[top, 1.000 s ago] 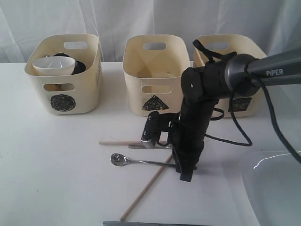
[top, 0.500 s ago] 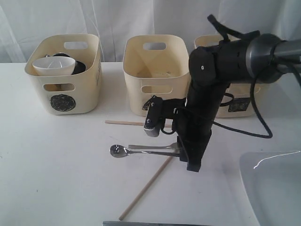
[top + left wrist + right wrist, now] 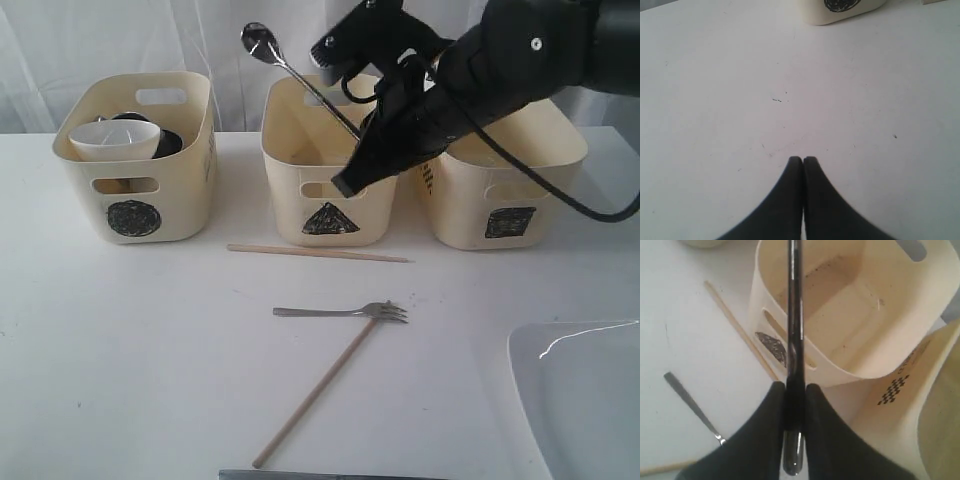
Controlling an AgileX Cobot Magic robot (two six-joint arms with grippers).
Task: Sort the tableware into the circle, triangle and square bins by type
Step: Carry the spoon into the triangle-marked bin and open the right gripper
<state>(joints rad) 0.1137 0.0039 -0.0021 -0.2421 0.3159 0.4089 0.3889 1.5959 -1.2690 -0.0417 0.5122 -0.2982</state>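
White table (image 3: 790,75) lies beneath my left gripper (image 3: 803,160), its jaws pressed together, and above the cream triangle bin (image 3: 290,190) my right gripper (image 3: 795,386) pinches the steel spoon (image 3: 305,85) by its handle end, bowl tilted up past the rim.

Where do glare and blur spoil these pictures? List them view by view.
Exterior view: a bright glare streak on the plate, washed-out curtain behind. Right wrist view: the spoon handle is soft so near the lens. Left wrist view: the left gripper shows as a dark, unsharp shape over an evenly lit table.
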